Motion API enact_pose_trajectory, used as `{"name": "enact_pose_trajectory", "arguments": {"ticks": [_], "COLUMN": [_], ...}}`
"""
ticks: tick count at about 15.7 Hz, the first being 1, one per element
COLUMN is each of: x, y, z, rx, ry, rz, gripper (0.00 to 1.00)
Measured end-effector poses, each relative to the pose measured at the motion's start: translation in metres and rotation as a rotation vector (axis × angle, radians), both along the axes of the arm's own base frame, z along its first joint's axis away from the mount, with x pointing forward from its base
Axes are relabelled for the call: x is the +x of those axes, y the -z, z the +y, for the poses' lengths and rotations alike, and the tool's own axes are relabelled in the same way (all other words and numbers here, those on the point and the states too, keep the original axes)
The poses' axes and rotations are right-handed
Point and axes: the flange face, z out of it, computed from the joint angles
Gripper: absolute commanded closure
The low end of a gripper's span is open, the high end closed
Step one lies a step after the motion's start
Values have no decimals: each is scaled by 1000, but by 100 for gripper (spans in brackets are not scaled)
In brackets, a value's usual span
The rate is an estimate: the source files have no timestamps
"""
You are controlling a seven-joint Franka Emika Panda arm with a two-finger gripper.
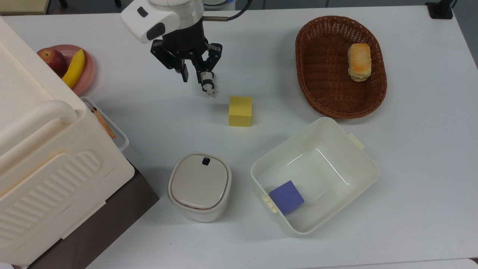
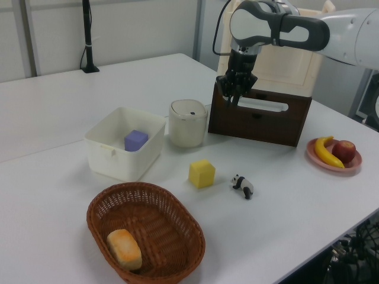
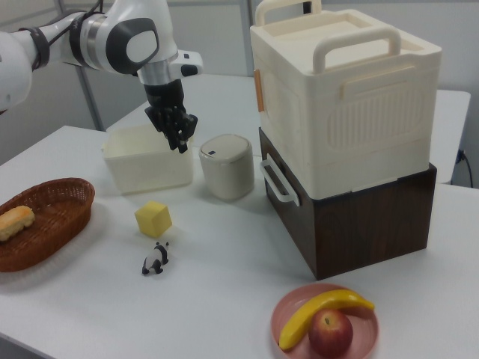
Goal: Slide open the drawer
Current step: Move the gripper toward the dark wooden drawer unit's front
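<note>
The drawer (image 2: 259,122) is the dark brown base under the cream ribbed box (image 3: 344,90); its front panel (image 3: 288,213) carries a white loop handle (image 3: 276,184) and sits flush, shut. In the top view the handle (image 1: 110,126) pokes out from under the box. My gripper (image 1: 194,77) hangs open above the table with nothing between its fingers, over a small panda figure (image 1: 208,87), well to the top view's right of the handle. In the left view the gripper (image 2: 232,96) overlaps the drawer's upper left corner. In the right view the gripper (image 3: 180,139) is far left of the handle.
A yellow block (image 1: 240,111), a lidded cream bin (image 1: 199,185) and an open cream tub (image 1: 287,153) holding a purple cube (image 1: 286,197) stand near the drawer front. A wicker basket (image 1: 304,74) holds bread. A pink plate (image 1: 88,71) carries a banana and an apple.
</note>
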Motion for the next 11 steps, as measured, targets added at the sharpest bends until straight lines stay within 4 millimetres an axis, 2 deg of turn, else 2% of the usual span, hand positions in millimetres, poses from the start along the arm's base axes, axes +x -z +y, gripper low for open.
{"name": "enact_pose_trajectory", "arguments": {"ticks": [3, 7, 11], "x": [1, 1, -1], "y": [-1, -2, -9], "z": [-1, -5, -13], "rx": [1, 1, -10], "ry": [2, 3, -105], "rz": [-9, -12, -24], "gripper": [71, 62, 62]}}
